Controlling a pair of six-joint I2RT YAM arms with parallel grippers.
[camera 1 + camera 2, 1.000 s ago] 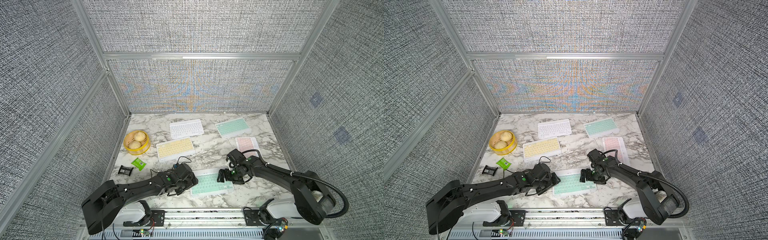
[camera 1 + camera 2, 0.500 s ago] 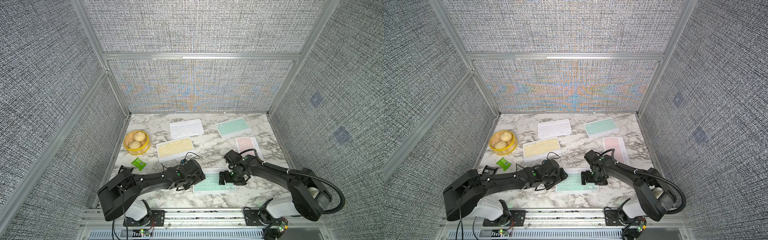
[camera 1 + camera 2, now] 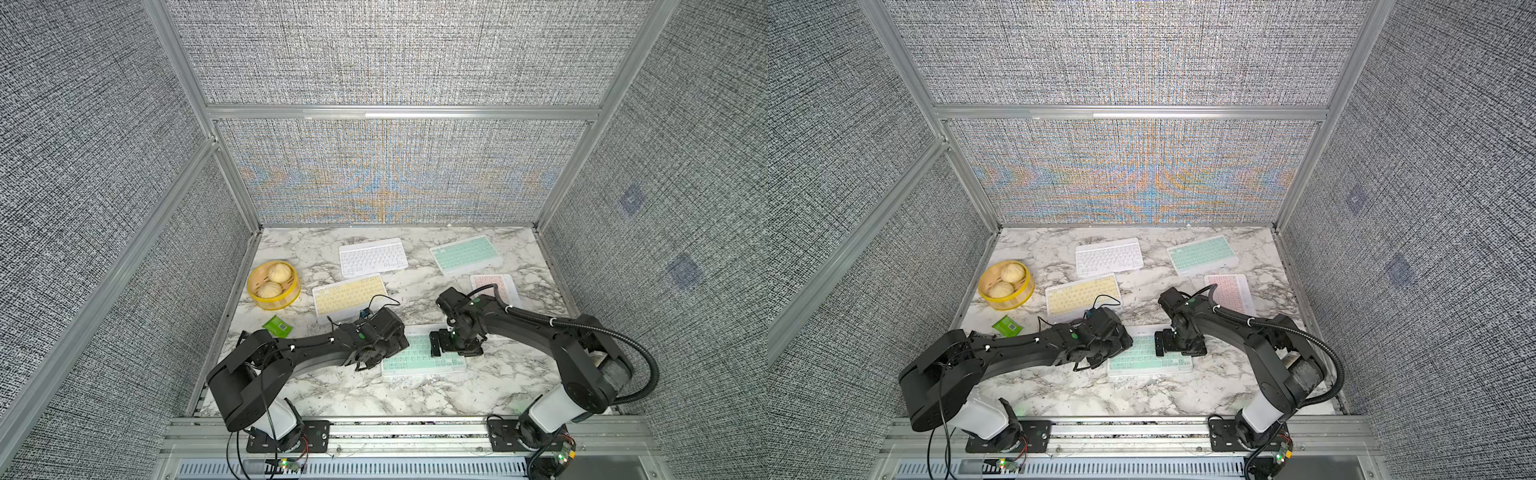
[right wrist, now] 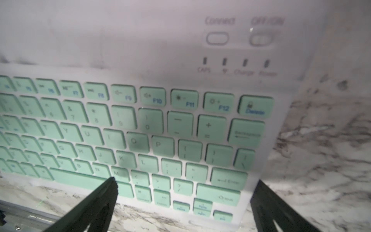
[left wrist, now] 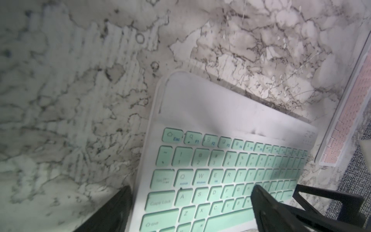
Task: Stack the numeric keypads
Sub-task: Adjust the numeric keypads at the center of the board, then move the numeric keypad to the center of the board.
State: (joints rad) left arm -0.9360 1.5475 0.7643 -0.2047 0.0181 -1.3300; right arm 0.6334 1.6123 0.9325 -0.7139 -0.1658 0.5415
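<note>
Keypad position first: the near mint keypad lies flat by the middle of the counter's front edge, with its long axis running roughly along that edge. Your left gripper is at its left short end, jaws spread wide and holding nothing. One finger is over bare marble just outside the frame, the other above the letter keys. Your right gripper mirrors this at the right short end, also spread and empty, with one finger above the space bar and the other past the frame over marble.

So the keypad lies between your two grippers, each straddling a short edge, and neither arm is clearly nearer. You cannot tell from these views whether any fingertip touches it, nor whether anything lies beneath it. Expect the coming move to turn on keeping both grippers square to those short edges, since a thin flat frame gives little to catch.

Count five keypads in view:
- Two mint: the near one, and the far mint keypad by the back right corner.
- One white keypad at the middle of the back edge.
- One yellow keypad left of centre.
- One pink keypad by the right edge.

By the left edge you have one bamboo steamer holding two buns, and one green packet lying near it.
</note>
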